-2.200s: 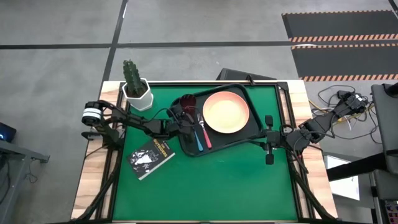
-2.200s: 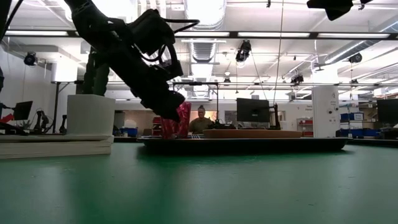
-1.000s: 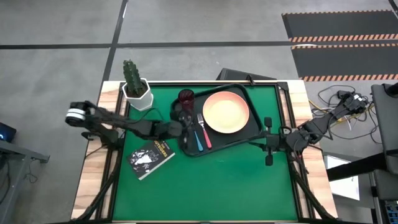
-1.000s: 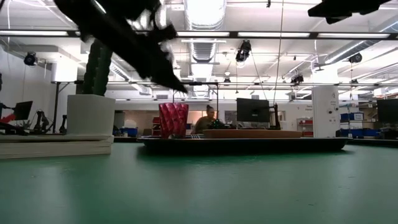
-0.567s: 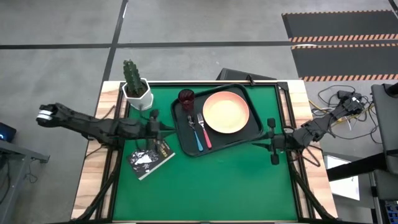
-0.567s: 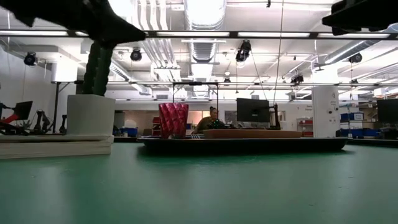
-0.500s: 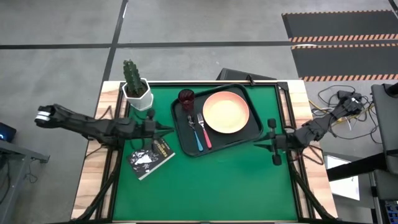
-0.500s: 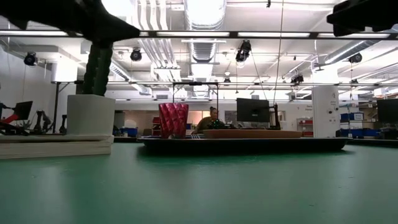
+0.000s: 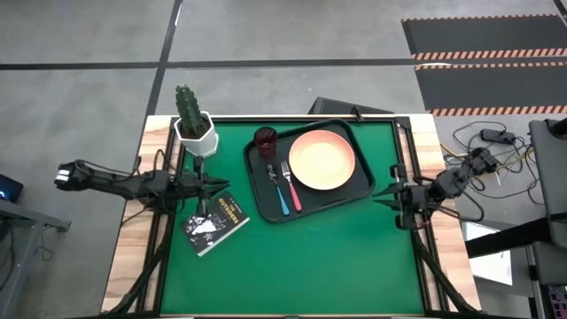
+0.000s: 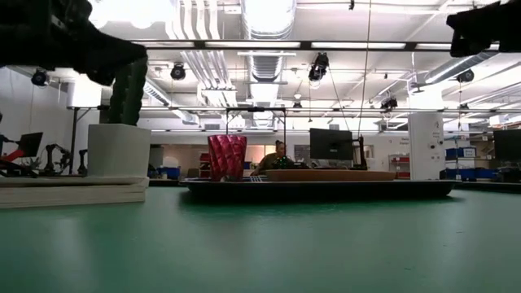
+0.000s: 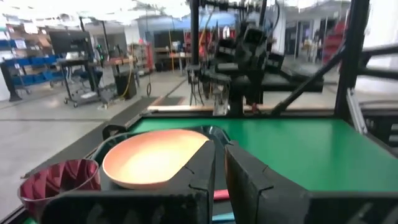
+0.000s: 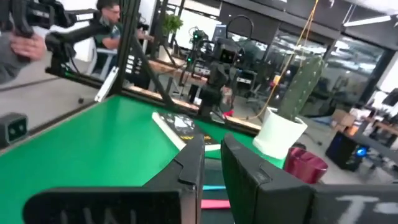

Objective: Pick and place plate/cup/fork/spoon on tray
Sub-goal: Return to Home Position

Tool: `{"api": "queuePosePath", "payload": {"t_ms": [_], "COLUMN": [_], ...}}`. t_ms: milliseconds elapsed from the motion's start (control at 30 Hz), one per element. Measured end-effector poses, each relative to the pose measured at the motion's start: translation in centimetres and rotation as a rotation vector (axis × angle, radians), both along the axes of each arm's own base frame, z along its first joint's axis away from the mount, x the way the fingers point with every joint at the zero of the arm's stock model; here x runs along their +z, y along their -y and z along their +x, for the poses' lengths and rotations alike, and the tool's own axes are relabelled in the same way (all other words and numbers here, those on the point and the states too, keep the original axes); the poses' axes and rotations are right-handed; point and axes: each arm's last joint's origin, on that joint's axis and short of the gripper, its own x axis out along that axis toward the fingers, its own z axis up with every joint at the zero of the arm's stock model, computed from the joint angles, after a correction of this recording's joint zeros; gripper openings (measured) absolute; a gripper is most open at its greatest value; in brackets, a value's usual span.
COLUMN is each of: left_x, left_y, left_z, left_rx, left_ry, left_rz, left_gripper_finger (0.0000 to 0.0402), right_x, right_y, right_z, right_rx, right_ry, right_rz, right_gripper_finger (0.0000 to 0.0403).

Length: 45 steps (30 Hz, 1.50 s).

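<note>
High view: the left gripper (image 9: 217,184) hangs over the table between the cactus pot (image 9: 197,135) and the book (image 9: 214,222), its fingers almost together and empty. The right gripper (image 9: 381,197), likewise nearly closed and empty, hangs just off the tray (image 9: 351,190). The tray carries the plate (image 9: 322,159), cup (image 9: 265,138), fork (image 9: 292,193) and spoon (image 9: 280,197).

Between the jaws of the left gripper (image 11: 219,149) only slivers of the fork (image 11: 219,195) and the spoon (image 11: 221,217) are seen; the rest is hidden behind them. Beside the jaws, the base of the cup (image 11: 59,177) is covered by the gripper's body.
</note>
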Motion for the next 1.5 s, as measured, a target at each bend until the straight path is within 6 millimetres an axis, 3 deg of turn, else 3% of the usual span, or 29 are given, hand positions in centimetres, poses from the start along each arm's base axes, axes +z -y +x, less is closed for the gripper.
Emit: {"api": "queuePosePath", "payload": {"t_ms": [267,500,733,933,1133,1500], "left_x": [-2.2,-2.1,-2.2,-2.5,-2.8,-3.5], "left_y": [-0.2,-0.2,-0.2,-0.2,-0.1,0.0], "left_z": [-1.1,-1.4,-1.3,-1.1,-0.8,-0.3], "left_rx": [-0.004,-0.003,0.000,0.001,0.001,0.001], "left_ry": [0.063,0.074,0.059,0.032,-0.003,-0.083], "left_rz": [-0.011,-0.008,-0.009,-0.005,0.000,0.011], "left_gripper_finger": [0.0017,0.0017,0.0017,0.0017,0.0017,0.0017], "right_x": [-0.4,-0.8,-2.6,-3.5,-3.0,-3.4], "right_y": [-0.1,-0.4,-0.6,-0.8,-0.6,-0.5], "right_z": [0.0,0.2,0.6,0.9,0.9,1.0], "right_rx": [0.027,0.088,0.089,0.084,0.077,0.018], "right_ry": [0.060,0.120,0.090,0.089,0.104,0.071], "right_rz": [-0.048,-0.091,-0.105,-0.053,0.156,0.116], "right_gripper_finger": [0.0022,0.0009,0.0009,0.0008,0.0008,0.0008]}}
